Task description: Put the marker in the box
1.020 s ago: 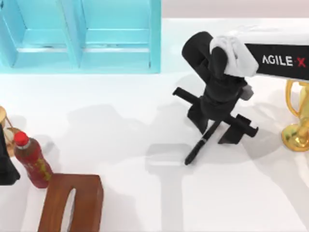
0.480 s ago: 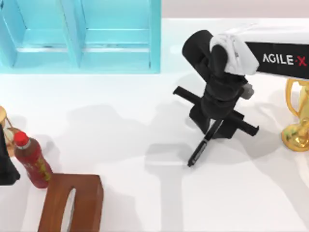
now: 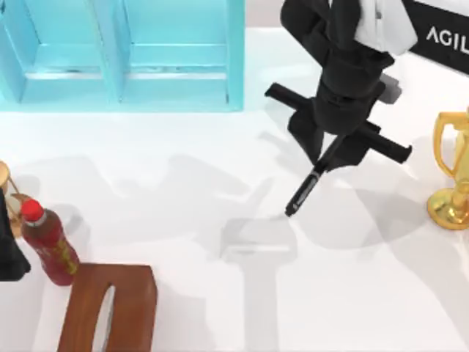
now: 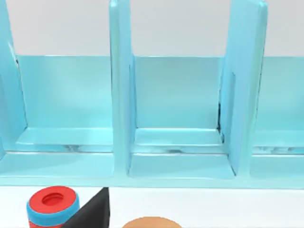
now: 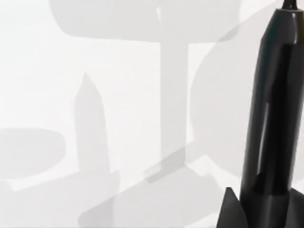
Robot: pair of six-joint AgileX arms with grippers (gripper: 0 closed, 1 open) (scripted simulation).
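The right gripper is clamped on the marker's upper end (light, stiff, likely slick), right of the box.

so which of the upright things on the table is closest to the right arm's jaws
The gold trophy at the table's right edge, beside the right gripper holding the marker. The red bottle stands far off at the left edge.

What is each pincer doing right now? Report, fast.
Right pincer: shut on the marker, held above the table.
Left pincer: cannot be told; its wrist camera faces the blue box.
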